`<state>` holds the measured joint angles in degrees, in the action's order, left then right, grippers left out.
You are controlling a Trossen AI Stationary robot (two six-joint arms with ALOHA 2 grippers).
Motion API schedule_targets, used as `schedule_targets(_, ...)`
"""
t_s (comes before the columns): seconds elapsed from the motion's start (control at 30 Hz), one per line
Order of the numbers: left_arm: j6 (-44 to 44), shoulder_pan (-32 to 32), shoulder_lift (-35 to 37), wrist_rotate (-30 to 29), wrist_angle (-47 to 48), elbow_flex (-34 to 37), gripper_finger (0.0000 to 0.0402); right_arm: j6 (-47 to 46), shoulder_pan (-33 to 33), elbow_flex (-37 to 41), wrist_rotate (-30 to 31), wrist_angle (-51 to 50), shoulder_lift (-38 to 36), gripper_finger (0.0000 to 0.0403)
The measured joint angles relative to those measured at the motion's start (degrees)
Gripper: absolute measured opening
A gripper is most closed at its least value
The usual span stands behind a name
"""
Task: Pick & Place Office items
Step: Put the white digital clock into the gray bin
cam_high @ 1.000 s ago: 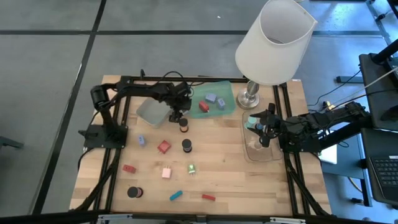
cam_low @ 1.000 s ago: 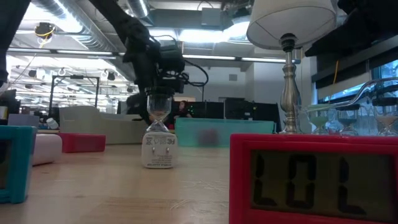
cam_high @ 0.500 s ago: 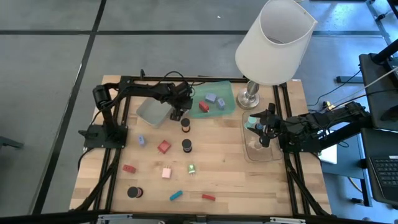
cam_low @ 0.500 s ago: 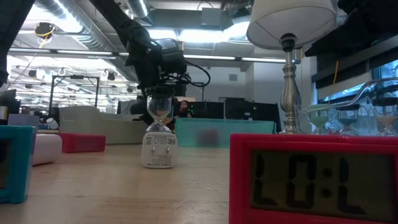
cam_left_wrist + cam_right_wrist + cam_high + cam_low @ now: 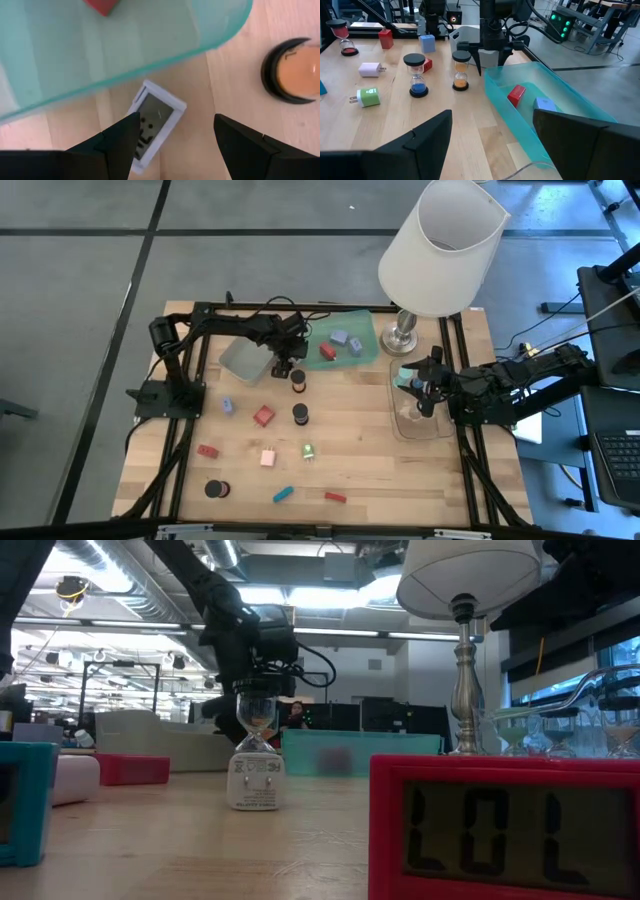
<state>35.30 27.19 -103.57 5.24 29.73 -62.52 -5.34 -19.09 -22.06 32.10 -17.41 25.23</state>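
The office items lie scattered on the wooden table: an orange-sand hourglass point(image 5: 296, 380), a dark hourglass point(image 5: 300, 414), a red block point(image 5: 263, 416), a pink plug point(image 5: 267, 458), a green plug point(image 5: 308, 451), a teal bar point(image 5: 283, 494) and a red bar point(image 5: 334, 497). My left gripper point(image 5: 283, 367) points down, open, at the green tray's point(image 5: 350, 330) near-left corner. A small white-framed clock point(image 5: 152, 125) lies flat on the table below its fingers, beside the orange hourglass point(image 5: 292, 70). My right gripper point(image 5: 422, 385) waits open over the clear tray point(image 5: 420, 420).
The green tray holds a red block point(image 5: 327, 352) and two lavender blocks point(image 5: 340, 338). A grey tray point(image 5: 243, 360) lies left of my left gripper. The white-shaded lamp point(image 5: 440, 245) stands at the far right. A red clock point(image 5: 505, 830) stands near the front edge.
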Motion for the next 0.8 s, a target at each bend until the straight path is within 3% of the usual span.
schedule_targets(0.8, -1.14, -0.2, -2.21, -0.6, 1.35, -0.2, 0.0251, -0.13, -0.02, 0.02, -0.2, 0.05, 0.0, 0.0283)
